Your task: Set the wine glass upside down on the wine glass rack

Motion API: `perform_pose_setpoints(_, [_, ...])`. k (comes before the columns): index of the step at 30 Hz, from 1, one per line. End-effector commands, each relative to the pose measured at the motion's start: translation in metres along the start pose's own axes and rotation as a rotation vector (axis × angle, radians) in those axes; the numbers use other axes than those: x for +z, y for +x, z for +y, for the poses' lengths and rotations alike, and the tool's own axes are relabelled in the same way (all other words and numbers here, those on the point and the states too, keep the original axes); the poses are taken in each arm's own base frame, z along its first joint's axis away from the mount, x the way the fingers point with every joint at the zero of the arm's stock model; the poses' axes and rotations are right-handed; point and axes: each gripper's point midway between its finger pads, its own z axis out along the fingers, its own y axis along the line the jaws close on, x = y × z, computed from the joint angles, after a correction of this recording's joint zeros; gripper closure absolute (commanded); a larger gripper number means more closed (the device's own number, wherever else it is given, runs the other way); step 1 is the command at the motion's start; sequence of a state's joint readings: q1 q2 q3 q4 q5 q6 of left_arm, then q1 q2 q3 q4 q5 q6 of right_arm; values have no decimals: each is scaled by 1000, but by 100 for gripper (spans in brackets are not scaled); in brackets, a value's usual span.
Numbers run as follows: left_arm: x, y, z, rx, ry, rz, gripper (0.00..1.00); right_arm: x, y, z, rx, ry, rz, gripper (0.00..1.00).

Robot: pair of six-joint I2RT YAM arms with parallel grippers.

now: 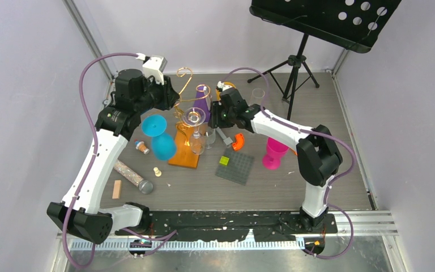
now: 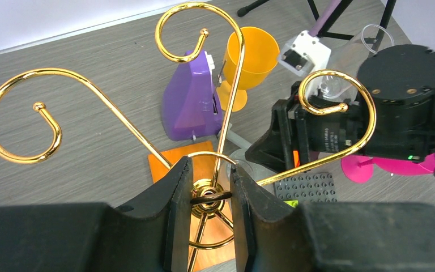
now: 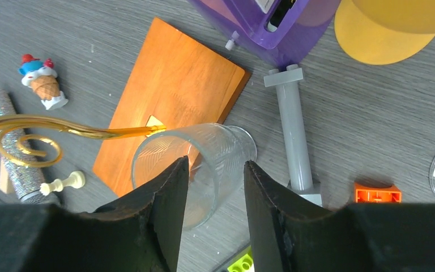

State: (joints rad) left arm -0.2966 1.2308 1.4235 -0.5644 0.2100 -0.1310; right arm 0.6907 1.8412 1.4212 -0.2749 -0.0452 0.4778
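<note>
Progress is partial, as I judge it. The wine glass (image 3: pixel 221 144) is just beside the wooden base of the wine glass rack (image 1: pixel 182 153), on the side of the rack toward my right arm. I cannot say that it hangs from a scroll arm yet.

My left fingers (image 2: pixel 175 198) are drawn in narrow on the gold hub of the rack, one on each side of it, and I take that to be a steadying grip. My right fingers (image 3: pixel 164 204) stand about half open with the glass showing between and beyond them. Whether they press on it or merely straddle it, I cannot tell.

What I think is left is to lift the glass and seat the foot on an arm with the bowl hanging down, then let go and draw both arms clear of the rack.

Much is hard to read. The glass is clear, so I cannot make out which end is the foot or how it is tilted. My right fingers hide its near end. From above it is only a faint ring beside the rack's base.
</note>
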Motion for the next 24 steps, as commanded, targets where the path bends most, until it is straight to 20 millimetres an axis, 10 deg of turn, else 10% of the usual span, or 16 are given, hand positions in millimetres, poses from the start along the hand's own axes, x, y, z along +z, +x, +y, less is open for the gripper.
perform_pose_setpoints(1, [3,4,-1,-11,9,22,71,7,-11,1,-58,43,-22,55])
perform_pose_setpoints(24, [5,2,-3,-4,15,24,71,10,-8,-17,-257,205,33,90])
